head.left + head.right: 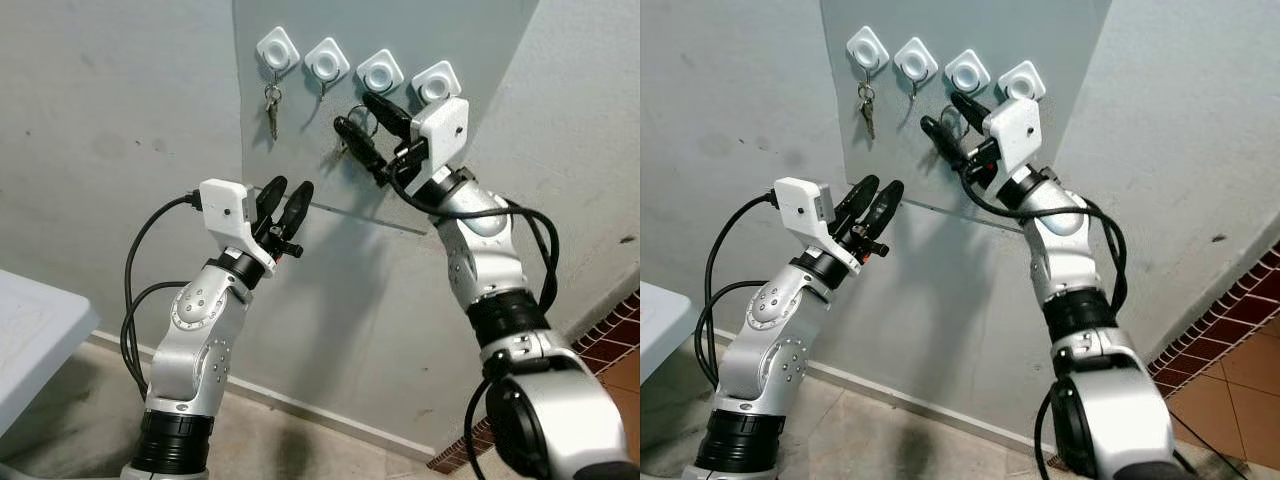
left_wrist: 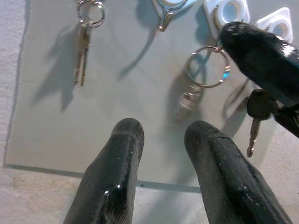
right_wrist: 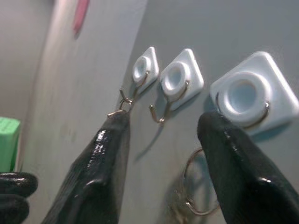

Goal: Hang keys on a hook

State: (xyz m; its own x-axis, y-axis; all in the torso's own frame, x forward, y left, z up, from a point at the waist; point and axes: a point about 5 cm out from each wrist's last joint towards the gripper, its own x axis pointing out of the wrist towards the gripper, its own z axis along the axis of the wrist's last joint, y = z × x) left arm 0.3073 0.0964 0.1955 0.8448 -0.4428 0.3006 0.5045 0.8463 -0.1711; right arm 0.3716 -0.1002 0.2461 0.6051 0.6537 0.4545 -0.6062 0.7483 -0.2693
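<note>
The keys (image 2: 201,79) hang by their ring at the 3rd hook (image 2: 227,11) on the board, between the right gripper's (image 1: 366,124) spread fingers, while the left gripper (image 1: 284,205) waits spread below; a withdrawing finger could snag the ring and lift it off.

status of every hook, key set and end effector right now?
Leftmost hook: holds hanging keys.
Second hook: empty.
Third hook: key ring just below it; hooked or not, cannot tell.
Fourth hook: lower part hidden.
Right end effector: open, fingers either side of the key ring.
Left end effector: open, empty.
</note>
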